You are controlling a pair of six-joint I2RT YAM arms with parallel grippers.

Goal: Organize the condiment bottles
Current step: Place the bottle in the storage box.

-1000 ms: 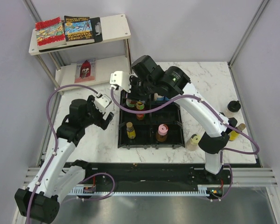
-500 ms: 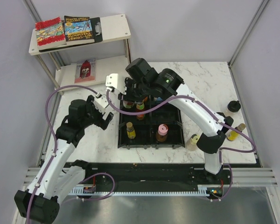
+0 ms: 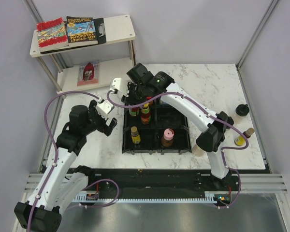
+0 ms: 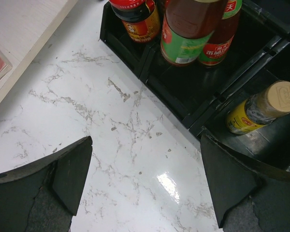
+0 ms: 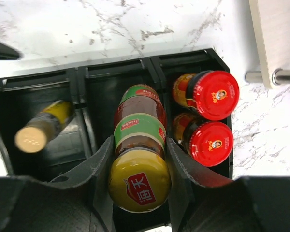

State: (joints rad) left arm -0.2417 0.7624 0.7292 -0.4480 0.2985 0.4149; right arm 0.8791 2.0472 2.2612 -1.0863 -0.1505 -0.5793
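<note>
My right gripper [image 5: 139, 166] is shut on a yellow-capped sauce bottle [image 5: 139, 186] with a green label. It holds the bottle upright over the middle left compartment of the black tray [image 5: 77, 79]. In the top view this gripper [image 3: 139, 99] is over the tray's back left part. Two red-capped jars [image 5: 211, 94] stand in the compartment beside it. A cream-capped yellow bottle [image 5: 38, 133] stands on the other side. My left gripper [image 4: 145, 186] is open and empty over bare marble left of the tray [image 4: 150, 72]; it also shows in the top view [image 3: 105, 118].
A pink-capped jar [image 3: 168, 136] and a yellow-labelled bottle [image 3: 135, 135] stand in the tray's front compartments. Loose bottles [image 3: 241, 139] and a black-capped jar [image 3: 241, 110] stand at the table's right edge. A shelf with books [image 3: 67, 31] stands at the back left.
My right arm has come down with the yellow-capped bottle, towards the tray's middle left compartment. My left arm has barely moved.
</note>
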